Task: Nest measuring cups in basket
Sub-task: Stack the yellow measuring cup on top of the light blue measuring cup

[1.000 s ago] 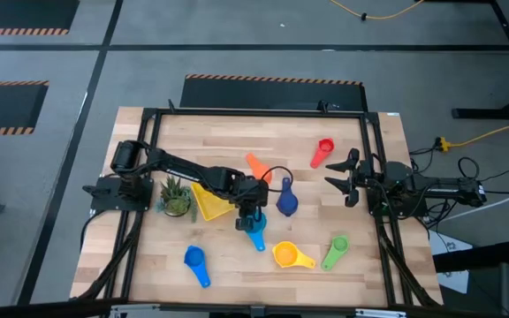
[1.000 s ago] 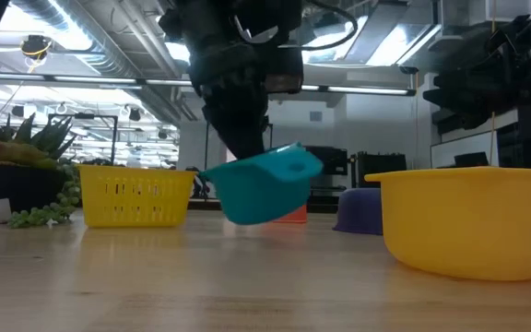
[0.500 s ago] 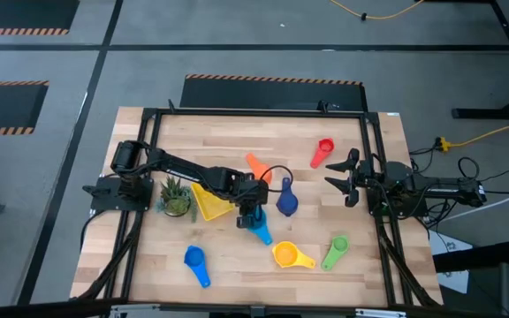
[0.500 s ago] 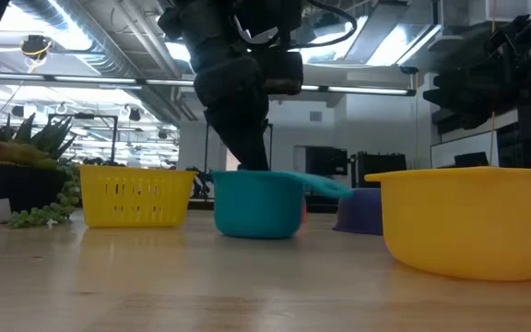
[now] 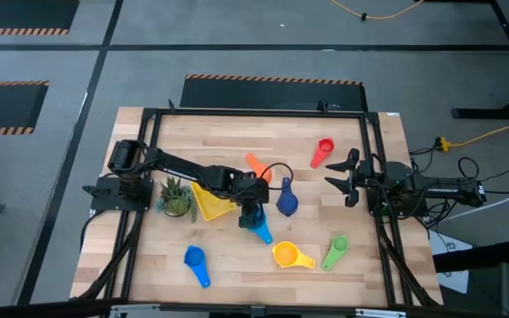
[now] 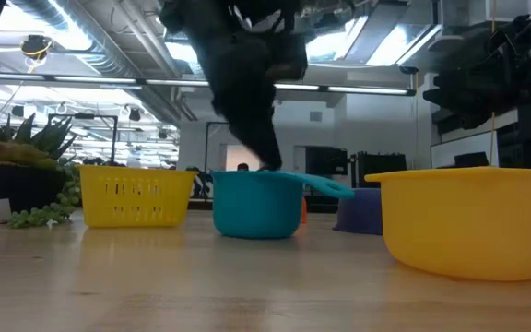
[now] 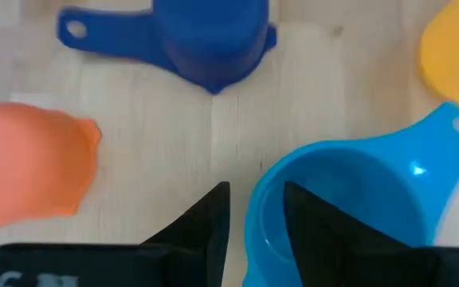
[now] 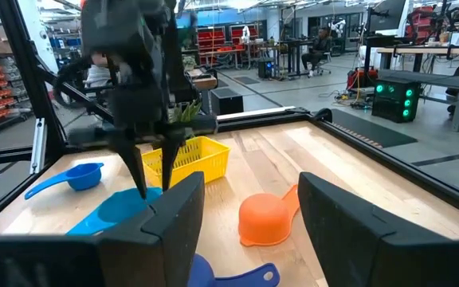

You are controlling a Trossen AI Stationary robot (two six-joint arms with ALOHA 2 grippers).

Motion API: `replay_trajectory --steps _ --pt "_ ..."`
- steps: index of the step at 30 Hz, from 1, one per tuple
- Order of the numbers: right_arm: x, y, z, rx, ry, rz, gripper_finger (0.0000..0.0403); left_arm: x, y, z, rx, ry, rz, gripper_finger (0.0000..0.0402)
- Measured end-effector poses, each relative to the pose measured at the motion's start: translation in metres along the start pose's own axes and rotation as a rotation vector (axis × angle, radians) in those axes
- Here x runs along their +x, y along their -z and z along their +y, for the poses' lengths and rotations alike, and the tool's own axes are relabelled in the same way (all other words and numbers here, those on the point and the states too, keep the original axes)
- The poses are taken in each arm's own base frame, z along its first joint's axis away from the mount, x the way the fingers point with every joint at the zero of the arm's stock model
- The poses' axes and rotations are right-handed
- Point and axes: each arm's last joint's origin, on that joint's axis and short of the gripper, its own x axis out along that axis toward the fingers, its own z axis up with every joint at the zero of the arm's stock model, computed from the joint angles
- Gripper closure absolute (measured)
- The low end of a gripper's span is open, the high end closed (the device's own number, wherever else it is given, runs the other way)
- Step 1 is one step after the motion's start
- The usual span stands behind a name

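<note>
1. Left gripper point(image 7: 255, 219): the jaws straddle the rim of the light blue cup point(image 7: 349, 203), one finger inside the bowl, one outside, with a visible gap to the wall; the cup stands upright on the table point(image 5: 237, 132). Judged released, not gripped.
2. Risk: a finger inside the bowl may catch the rim on lifting and tip the light cup.
3. Risk: the orange cup point(image 7: 26, 171) and dark blue cup point(image 7: 205, 40) lie just ahead of the jaws and could be knocked.
4. The basket point(image 5: 208, 203) sits just beside the left gripper.
5. Right gripper point(image 8: 249, 215): jaws apart, empty, waiting at the table edge.
6. Materials: smooth glossy moulded plastic cups, round bowls with flat handles; slotted basket walls; wood-plank table.
</note>
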Motion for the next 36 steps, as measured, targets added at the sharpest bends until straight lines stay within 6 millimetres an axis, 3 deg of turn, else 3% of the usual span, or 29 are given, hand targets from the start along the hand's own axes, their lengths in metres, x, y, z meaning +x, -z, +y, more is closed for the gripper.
replay_trajectory --steps 4,11,18,22,26,31,36 --pt "0.000 -0.001 0.001 0.002 -0.025 -0.004 0.0194 -0.024 -0.008 -0.005 0.028 0.014 -0.080 0.0291" --pt "-0.002 -0.007 0.008 0.003 -0.267 -0.048 0.0194 -0.093 -0.019 -0.015 0.074 0.027 -0.255 0.0291" --pt "-0.004 -0.014 0.014 0.042 -0.470 -0.101 0.0194 -0.171 -0.007 -0.029 0.091 -0.090 -0.399 0.0291" --pt "-0.005 -0.015 0.015 0.103 -0.494 -0.093 0.0194 -0.204 0.011 -0.043 0.117 -0.140 -0.420 0.0291" --pt "-0.005 -0.018 0.015 0.165 -0.499 -0.112 0.0194 -0.210 0.038 -0.058 0.140 -0.151 -0.428 0.0291" --pt "-0.007 -0.035 0.016 0.180 -0.500 -0.208 0.0194 -0.187 0.077 -0.068 0.122 -0.147 -0.452 0.0291" --pt "-0.003 -0.061 0.018 0.186 -0.464 -0.162 0.0194 -0.160 0.104 -0.068 0.102 -0.105 -0.511 0.0291"
